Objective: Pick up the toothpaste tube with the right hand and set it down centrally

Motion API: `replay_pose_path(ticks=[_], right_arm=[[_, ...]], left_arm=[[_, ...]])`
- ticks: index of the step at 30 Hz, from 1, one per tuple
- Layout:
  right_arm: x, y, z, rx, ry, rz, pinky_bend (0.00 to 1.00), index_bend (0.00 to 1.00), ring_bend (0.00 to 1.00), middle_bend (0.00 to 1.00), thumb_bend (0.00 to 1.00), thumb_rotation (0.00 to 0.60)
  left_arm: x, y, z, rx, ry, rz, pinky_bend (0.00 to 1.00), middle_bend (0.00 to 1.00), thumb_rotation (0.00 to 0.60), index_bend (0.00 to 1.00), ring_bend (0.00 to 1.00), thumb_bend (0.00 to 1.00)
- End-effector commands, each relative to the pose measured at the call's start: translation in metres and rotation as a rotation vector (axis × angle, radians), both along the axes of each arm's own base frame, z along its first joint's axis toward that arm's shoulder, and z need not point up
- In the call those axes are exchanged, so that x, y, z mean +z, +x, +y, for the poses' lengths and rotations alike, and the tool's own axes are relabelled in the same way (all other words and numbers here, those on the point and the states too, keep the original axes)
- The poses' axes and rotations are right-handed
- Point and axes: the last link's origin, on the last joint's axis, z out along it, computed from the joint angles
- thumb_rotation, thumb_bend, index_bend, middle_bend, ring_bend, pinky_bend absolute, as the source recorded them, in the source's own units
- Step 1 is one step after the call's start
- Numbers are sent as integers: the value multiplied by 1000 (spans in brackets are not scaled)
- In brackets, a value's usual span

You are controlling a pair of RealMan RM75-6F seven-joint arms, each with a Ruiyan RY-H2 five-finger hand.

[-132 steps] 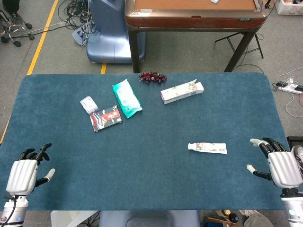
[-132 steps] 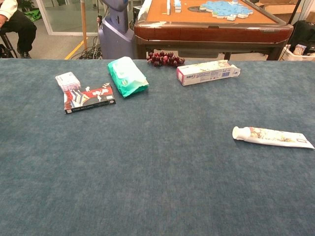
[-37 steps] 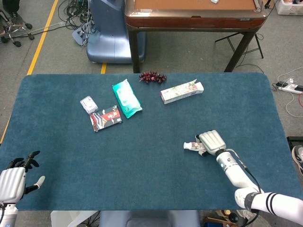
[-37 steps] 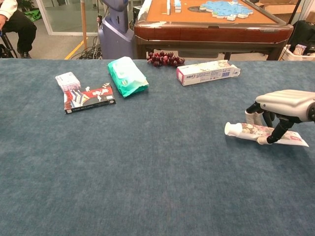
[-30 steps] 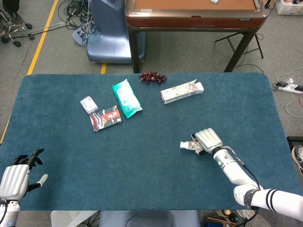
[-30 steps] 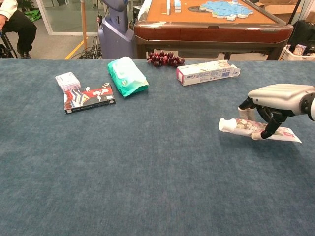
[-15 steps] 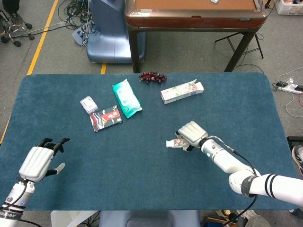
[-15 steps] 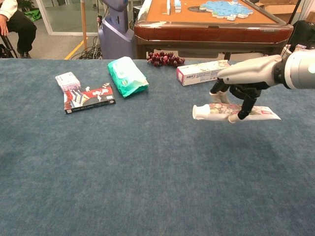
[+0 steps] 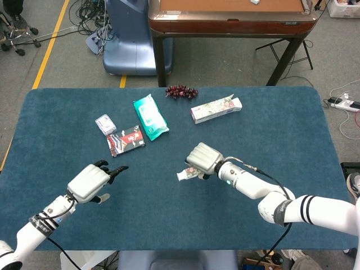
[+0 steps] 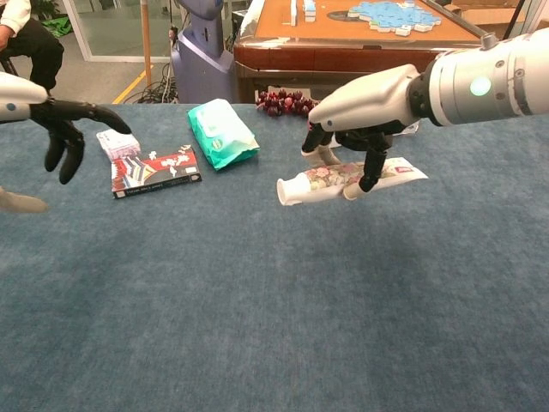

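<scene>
Since the earlier frames, both arms have swung inward: the right hand has lifted the toothpaste tube from the right side of the table and carried it leftward to about the middle, and the left hand, once at the near left corner, now hangs over the left part of the cloth.

Nearest the robot, the left hand holds nothing, its dark fingers apart and pointing forward and down.

Mid-table, the right hand grips the tube from above, fingers curled around its body. The tube is off the blue table, in the air. Its long axis runs roughly left to right, with the white cap end pointing left and tilted slightly down, and the flat crimped end pointing right.

Farther back lie a red and black booklet, a small white packet, a teal wipes pack, and a toothpaste box. A bunch of dark grapes sits at the far edge.
</scene>
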Motion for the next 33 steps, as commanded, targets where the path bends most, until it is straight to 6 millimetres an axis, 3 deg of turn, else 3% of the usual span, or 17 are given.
replay_pose_path(ticks=[1, 8, 18, 33], right_arm=[[-4, 4, 0, 8, 17, 4, 704, 887, 760, 785, 1000, 600], [-8, 15, 1, 31, 32, -2, 704, 891, 763, 788, 1000, 600], [-10, 16, 4, 49, 34, -4, 705, 899, 774, 796, 1000, 600], [-13, 19, 13, 79, 58, -9, 704, 911, 781, 803, 1000, 600]], left_arm=[[-10, 14, 6, -41, -40, 12, 181, 502, 600, 65, 466, 204], [-30, 33, 12, -114, -82, 50, 182, 505, 600, 54, 467, 212], [-51, 57, 11, -168, -162, 47, 181, 505, 600, 52, 468, 216], [-72, 70, 12, -268, -196, 92, 181, 508, 600, 52, 469, 217]])
